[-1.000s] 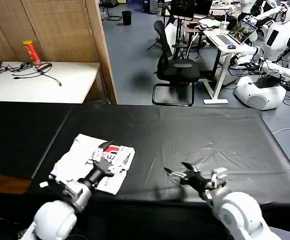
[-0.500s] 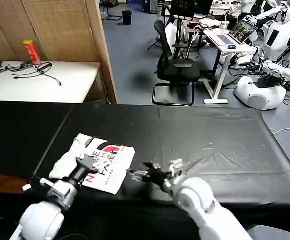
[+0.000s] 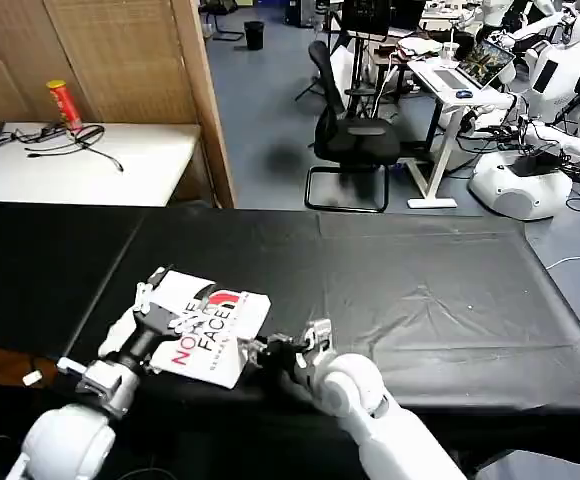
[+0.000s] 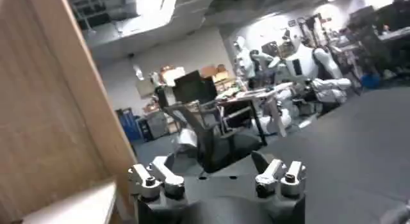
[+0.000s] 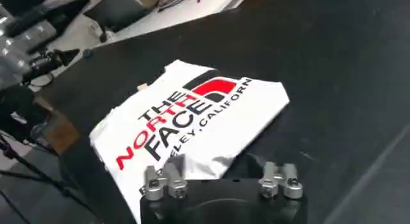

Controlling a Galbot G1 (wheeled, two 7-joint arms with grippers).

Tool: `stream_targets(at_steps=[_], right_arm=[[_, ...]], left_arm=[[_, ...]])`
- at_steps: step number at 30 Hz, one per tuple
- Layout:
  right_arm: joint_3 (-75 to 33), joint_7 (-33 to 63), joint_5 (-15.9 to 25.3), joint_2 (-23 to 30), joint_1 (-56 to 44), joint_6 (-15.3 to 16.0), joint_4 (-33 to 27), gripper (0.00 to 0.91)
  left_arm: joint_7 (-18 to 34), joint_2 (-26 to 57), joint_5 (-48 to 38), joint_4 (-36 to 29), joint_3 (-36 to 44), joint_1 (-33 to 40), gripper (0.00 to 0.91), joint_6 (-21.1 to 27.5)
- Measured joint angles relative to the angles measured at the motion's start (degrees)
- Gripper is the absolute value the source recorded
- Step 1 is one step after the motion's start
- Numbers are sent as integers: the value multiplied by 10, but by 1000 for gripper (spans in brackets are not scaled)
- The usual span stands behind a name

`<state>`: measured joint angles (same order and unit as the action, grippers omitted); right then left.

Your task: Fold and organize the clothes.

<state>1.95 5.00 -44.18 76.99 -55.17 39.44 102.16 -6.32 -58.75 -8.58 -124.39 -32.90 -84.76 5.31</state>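
Glossy white rounded arm shells end in black wrists and black claws tipped with silver screw-studded fingers (image 5: 163, 180).

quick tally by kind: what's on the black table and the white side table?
Folded white cotton T-shirt with black and red lettering: 1
Robot grippers, left gripper, right gripper: 2
Red and yellow can: 1
Black cables: 1 bundle
Total: 5

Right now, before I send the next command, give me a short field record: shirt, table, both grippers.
shirt: white T-shirt folded into a compact rectangle, printed side up, lettering and red logo showing
surface: black table, shirt near its front left part
left gripper: left gripper over the shirt's left edge, open
right gripper: right gripper at the shirt's right front edge, open
held: nothing gripped by either
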Motion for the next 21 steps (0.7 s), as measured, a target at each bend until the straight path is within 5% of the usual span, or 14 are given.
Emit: stream_targets(at_steps=[8,17,18,19,21], right_arm=[[-30,12,-15,-19,-15,4,23,0],[-134,25,-33,-133,-61,27,100,0],[-145,26,-31,-145,-66,27,105,68],[-157,25,-26,-158,-71,27,111,878],[-176,22,-16,-178,-77,27,120,878]], left_arm=[[13,-7,-14,11,-2,6,878,-1],[31,-18,-63,41,1,27,878,11],[31,-18,-65,44,1,27,878,12],[31,-19,-66,47,1,27,878,12],[35,-21,-76,49,1,27,878,18]])
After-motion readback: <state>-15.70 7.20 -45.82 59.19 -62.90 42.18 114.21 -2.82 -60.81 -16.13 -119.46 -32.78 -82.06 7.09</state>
